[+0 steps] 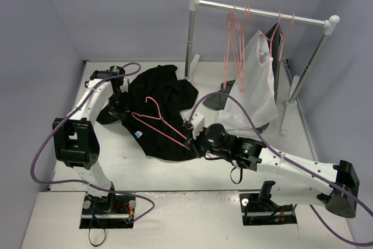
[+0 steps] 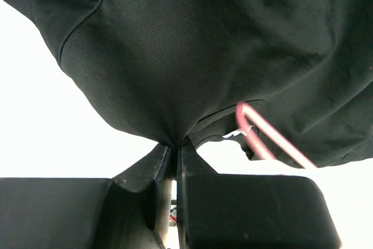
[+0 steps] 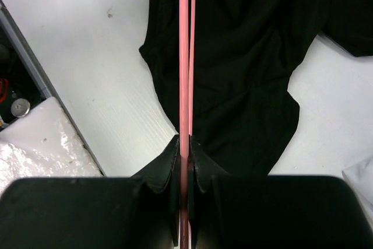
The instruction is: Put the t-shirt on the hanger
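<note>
Top external view has the large plain black soft fabric t-shirt (image 1: 166, 94) lying crumpled on the white tabletop (image 1: 145, 170), in its left half and reaching toward the far edge. The thin pink triangular wire hanger (image 1: 156, 122) is held up above the fabric, with its hook toward the far edge and one corner at the shirt's near-right hem.

The left gripper (image 1: 119, 108) sits at the shirt's left side, toward the table's left edge. Its jaws are pinched tight on a fold of the black cloth, which gathers to a point between them. The right gripper (image 1: 191, 143) is at the near-right hem, and its jaws are closed narrowly on the hanger's wire (in the right wrist view two pink strands run straight out from between them). A small blue label (image 1: 139, 134) shows on the shirt.

By the far right corner stands a grey metal rail (image 1: 262, 13) carrying more pink hangers (image 1: 236, 45) and a white garment (image 1: 256, 86).
</note>
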Tool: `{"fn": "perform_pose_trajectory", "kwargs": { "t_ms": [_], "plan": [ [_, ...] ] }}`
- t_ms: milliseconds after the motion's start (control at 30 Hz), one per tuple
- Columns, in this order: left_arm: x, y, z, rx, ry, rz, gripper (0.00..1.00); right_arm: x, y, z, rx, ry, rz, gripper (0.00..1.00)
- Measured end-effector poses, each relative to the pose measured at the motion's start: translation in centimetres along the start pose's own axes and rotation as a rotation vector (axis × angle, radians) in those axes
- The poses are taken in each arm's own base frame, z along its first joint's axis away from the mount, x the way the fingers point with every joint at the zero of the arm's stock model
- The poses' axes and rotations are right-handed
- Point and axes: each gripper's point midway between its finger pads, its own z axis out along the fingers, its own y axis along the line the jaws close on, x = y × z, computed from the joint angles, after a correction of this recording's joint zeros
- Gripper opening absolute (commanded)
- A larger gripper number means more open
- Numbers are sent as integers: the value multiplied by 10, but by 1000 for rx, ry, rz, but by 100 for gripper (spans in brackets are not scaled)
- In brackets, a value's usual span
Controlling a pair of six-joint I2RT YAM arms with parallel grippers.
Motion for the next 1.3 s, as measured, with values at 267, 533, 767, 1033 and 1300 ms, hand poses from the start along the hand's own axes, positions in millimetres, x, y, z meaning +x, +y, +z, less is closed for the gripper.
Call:
{"fn": "perform_pose_trajectory", "kwargs": {
  "t_ms": [267, 533, 767, 1033, 1300],
  "plan": [
    [-9, -1, 1, -1, 7, -2, 0, 0, 14, 2, -32, 3, -8, 0],
    [-11, -2, -3, 0, 3, -2, 0, 5, 17, 6, -37, 24, -15, 0],
    [-7, -3, -4, 9, 19, -1, 0, 12, 10, 13, 1, 47, -30, 0],
    [-3, -3, -5, 13, 37, 14, 0, 13, 5, 23, 24, 53, -72, 0],
    [-5, -2, -22, 16, 38, 57, 0, 0, 5, 27, 20, 13, -129, 0]
  ]
}}
